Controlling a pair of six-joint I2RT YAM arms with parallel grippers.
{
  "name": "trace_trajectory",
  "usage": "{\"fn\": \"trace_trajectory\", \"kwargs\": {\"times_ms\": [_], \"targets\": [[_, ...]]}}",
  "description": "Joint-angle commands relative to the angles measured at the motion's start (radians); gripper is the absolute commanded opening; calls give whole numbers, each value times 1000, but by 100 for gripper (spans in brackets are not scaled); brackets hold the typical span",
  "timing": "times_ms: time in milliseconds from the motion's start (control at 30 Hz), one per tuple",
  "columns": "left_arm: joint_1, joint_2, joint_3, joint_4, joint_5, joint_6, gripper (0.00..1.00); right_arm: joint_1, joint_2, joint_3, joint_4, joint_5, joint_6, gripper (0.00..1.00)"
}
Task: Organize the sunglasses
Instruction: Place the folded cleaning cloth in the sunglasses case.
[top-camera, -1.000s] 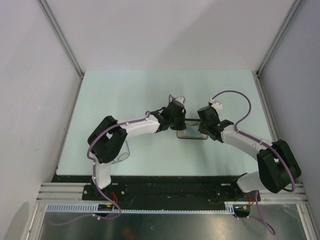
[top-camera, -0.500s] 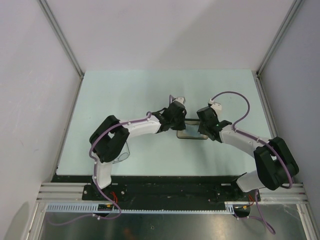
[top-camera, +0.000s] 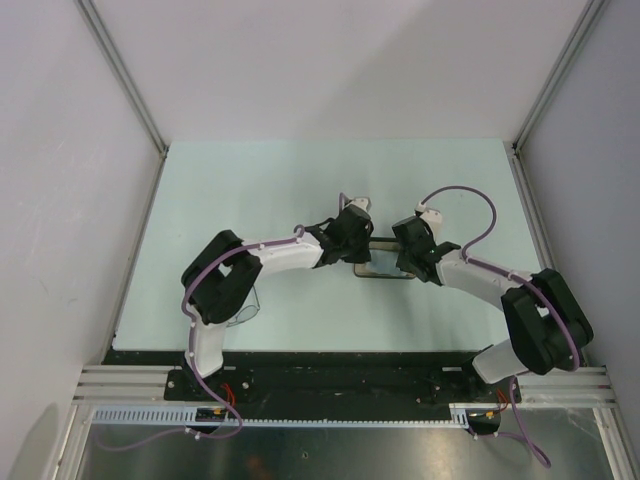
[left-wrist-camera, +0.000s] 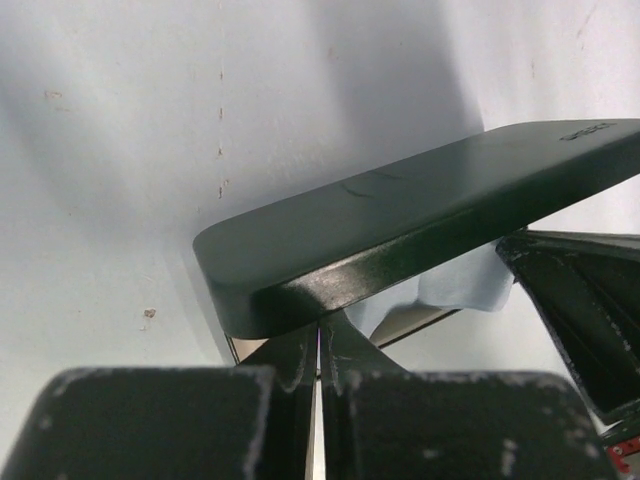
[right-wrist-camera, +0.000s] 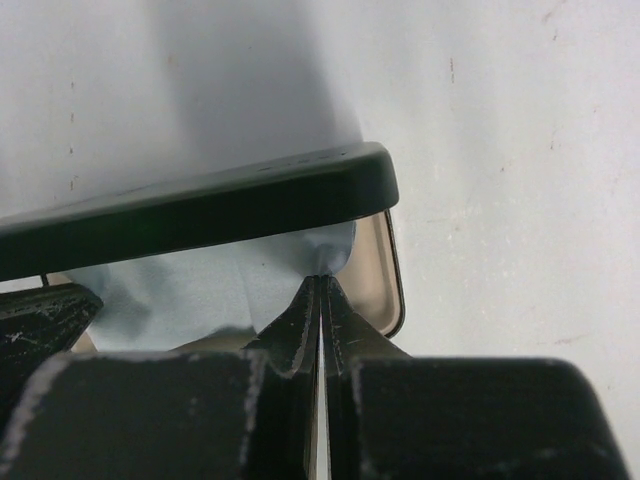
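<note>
The black oblong case (top-camera: 384, 270) lies open mid-table with its dark lid (left-wrist-camera: 420, 220) raised. A pale blue cloth (right-wrist-camera: 190, 290) lies in the beige-lined base (right-wrist-camera: 375, 270). My left gripper (left-wrist-camera: 320, 325) is shut, its tips against the underside of the lid's left end. It also shows in the top view (top-camera: 358, 247). My right gripper (right-wrist-camera: 320, 280) is shut on a corner of the cloth at the case's right end, under the lid (right-wrist-camera: 200, 210). The sunglasses (top-camera: 250, 306) lie on the table beside my left arm's elbow, partly hidden by it.
White walls with metal rails enclose the pale green table (top-camera: 260, 190). My right arm's purple cable (top-camera: 470, 190) loops above the case. My right gripper's fingers (left-wrist-camera: 575, 310) show at the right of the left wrist view.
Both arms have edged slightly inward and toward the case. The case and the sunglasses have not moved.
</note>
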Motion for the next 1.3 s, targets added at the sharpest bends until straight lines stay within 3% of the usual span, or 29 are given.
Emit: {"fn": "trace_trajectory", "kwargs": {"times_ms": [0, 600, 1167, 1267], "targets": [[-6, -9, -22, 22, -22, -2, 0, -15, 20, -7, 33, 38, -6, 0], [-6, 12, -28, 22, -41, 7, 0, -32, 70, -6, 82, 10, -43, 0], [-10, 26, -47, 22, -29, 6, 0, -32, 77, -7, 76, 27, -57, 11], [-10, 27, -44, 22, -28, 7, 7, -32, 75, -6, 68, 28, -58, 17]]}}
